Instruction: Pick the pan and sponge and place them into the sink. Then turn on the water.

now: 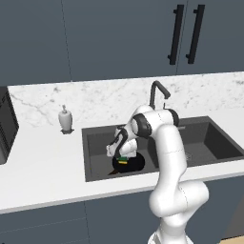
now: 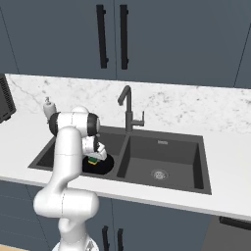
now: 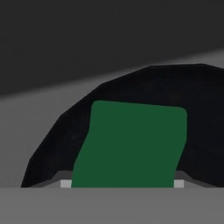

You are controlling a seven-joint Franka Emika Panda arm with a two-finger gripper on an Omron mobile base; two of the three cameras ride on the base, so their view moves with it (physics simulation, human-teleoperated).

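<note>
The gripper (image 1: 122, 157) held the sponge (image 1: 123, 160) between its jaws, low over the pan (image 1: 129, 164) in the sink's (image 1: 97, 138) left basin; released carelessly, the sponge might bounce aside; the tap (image 1: 157, 93) remained untouched

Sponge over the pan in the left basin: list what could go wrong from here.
1. The gripper holds the sponge between its jaws just above the pan; released off-centre, it may tumble off.
2. Lifting out, the arm could brush the tap close behind it.
3. Water may strike the sink beside the pan.
</note>
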